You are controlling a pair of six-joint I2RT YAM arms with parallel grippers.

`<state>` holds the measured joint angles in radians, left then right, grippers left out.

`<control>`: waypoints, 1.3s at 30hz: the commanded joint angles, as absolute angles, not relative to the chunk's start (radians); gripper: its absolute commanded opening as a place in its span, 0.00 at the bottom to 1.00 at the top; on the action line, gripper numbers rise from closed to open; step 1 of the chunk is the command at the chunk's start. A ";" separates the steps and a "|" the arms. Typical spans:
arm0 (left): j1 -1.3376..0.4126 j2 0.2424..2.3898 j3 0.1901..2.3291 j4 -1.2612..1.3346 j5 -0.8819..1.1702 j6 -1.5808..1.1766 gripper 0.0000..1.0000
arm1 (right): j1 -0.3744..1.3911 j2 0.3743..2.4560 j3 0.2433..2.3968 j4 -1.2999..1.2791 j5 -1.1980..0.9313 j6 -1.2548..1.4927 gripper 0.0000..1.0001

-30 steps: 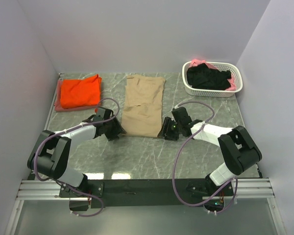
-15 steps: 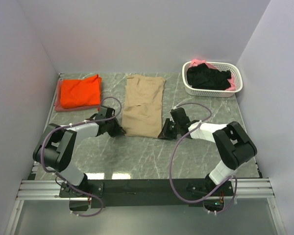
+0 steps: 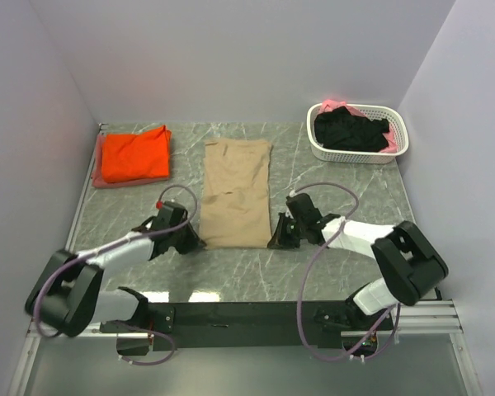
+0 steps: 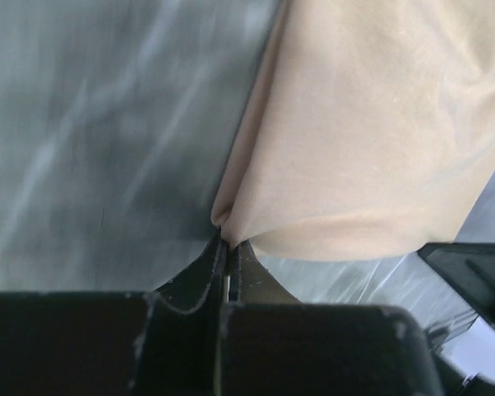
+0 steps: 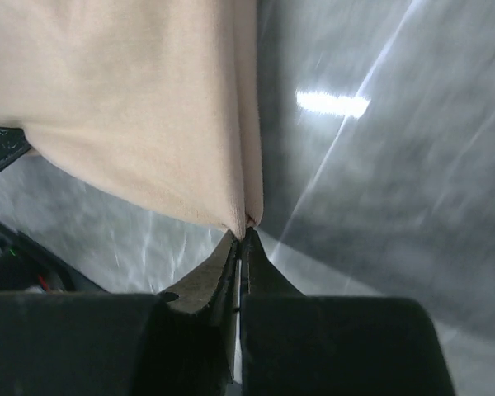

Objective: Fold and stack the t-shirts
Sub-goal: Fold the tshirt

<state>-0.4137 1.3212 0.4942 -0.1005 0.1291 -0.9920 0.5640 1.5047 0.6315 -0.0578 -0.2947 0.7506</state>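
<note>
A tan t-shirt (image 3: 236, 191) lies as a long folded strip in the middle of the table. My left gripper (image 3: 193, 242) is shut on its near left corner (image 4: 224, 224). My right gripper (image 3: 275, 240) is shut on its near right corner (image 5: 249, 216). In both wrist views the tan cloth (image 4: 371, 124) (image 5: 132, 107) runs away from the pinched tips. An orange t-shirt (image 3: 134, 153) lies folded at the far left on a pink one (image 3: 115, 181). Black (image 3: 351, 130) and pink (image 3: 337, 105) t-shirts are heaped in the basket.
The white slotted basket (image 3: 400, 146) stands at the far right corner. Grey walls close in the left, back and right sides. The marble tabletop (image 3: 256, 272) shows bare between the arms, in front of the tan shirt.
Both grippers closed on the tan shirt's near corners and pulled toward the near edge. The shirt slid closer and lies about as wide as before.
</note>
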 commanded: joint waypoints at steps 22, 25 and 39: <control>-0.669 0.704 0.497 -0.600 -0.048 -1.220 0.01 | 0.888 1.100 0.751 -0.520 0.038 0.838 0.00; -0.669 0.776 0.592 -0.581 -0.124 -1.203 0.01 | 0.841 1.112 0.801 -0.526 0.077 0.805 0.00; -0.526 1.095 0.911 -0.439 -0.247 -1.005 0.00 | 0.563 1.224 1.031 -0.434 -0.029 0.601 0.00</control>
